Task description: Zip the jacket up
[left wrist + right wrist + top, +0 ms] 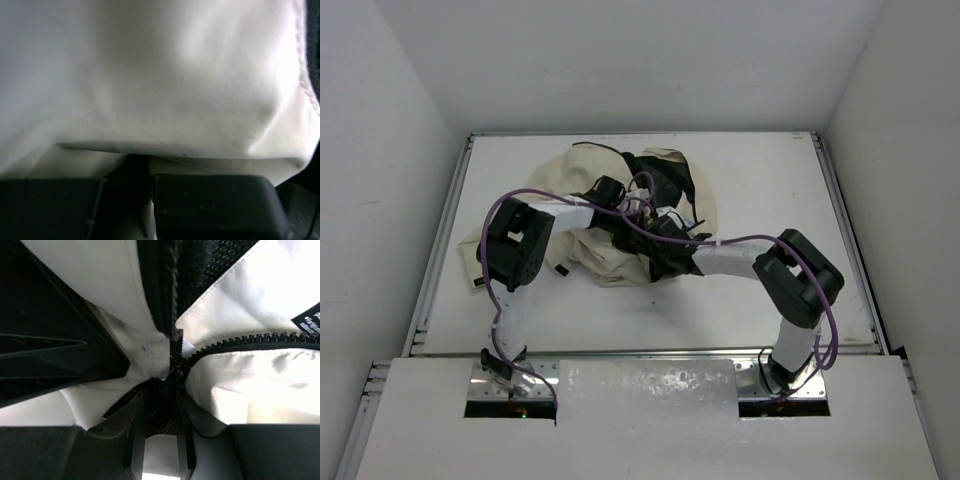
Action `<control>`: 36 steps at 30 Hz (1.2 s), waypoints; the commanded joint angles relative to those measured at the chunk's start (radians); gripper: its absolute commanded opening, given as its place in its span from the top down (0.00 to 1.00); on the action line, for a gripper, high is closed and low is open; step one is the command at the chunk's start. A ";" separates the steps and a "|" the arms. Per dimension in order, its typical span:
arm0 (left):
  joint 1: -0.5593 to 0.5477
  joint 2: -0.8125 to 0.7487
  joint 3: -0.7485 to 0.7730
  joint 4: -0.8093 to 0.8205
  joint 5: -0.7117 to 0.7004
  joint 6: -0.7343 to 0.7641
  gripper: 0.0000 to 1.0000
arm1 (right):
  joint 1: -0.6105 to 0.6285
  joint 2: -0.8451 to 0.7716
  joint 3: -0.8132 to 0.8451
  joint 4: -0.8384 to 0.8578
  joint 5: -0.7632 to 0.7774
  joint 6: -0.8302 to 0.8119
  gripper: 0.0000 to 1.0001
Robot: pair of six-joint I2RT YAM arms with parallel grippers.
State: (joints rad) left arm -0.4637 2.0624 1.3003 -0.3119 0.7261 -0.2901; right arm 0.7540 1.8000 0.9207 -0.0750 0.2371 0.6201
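The cream jacket (582, 165) lies crumpled in the middle of the table, its black lining (665, 180) showing. My left gripper (611, 191) rests on its middle. In the left wrist view cream fabric (160, 90) fills the frame and the gripper (146, 172) is shut on a fold of it. My right gripper (658, 234) sits at the jacket's middle. In the right wrist view the gripper (167, 390) is closing on the zipper slider (175, 374), where two rows of black teeth (250, 341) meet in a V.
The white table (740, 300) has raised rails on its left (440, 240) and right (845, 240) edges. Purple cables (650, 232) loop over both arms above the jacket. A label (310, 322) shows on the lining in the right wrist view.
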 commanded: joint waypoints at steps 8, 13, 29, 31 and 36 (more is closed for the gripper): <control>0.003 0.008 0.027 0.014 0.009 0.015 1.00 | 0.047 0.030 0.087 -0.141 0.065 -0.068 0.98; 0.003 0.021 0.040 -0.050 -0.033 0.077 1.00 | 0.042 -0.045 0.177 -0.215 0.038 -0.140 1.00; -0.052 -0.004 0.073 -0.153 -0.060 0.350 1.00 | -0.171 0.033 0.378 -0.338 -0.303 -0.128 0.96; -0.059 -0.002 0.070 -0.158 -0.065 0.359 1.00 | -0.192 0.042 0.392 -0.338 -0.337 -0.099 0.92; -0.076 0.002 0.068 -0.161 -0.071 0.376 1.00 | -0.214 0.068 0.411 -0.319 -0.289 -0.073 0.91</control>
State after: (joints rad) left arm -0.4938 2.0701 1.3560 -0.4362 0.6643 -0.0025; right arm 0.5568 1.8523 1.2907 -0.4404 -0.0772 0.5251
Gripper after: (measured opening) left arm 0.006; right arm 0.086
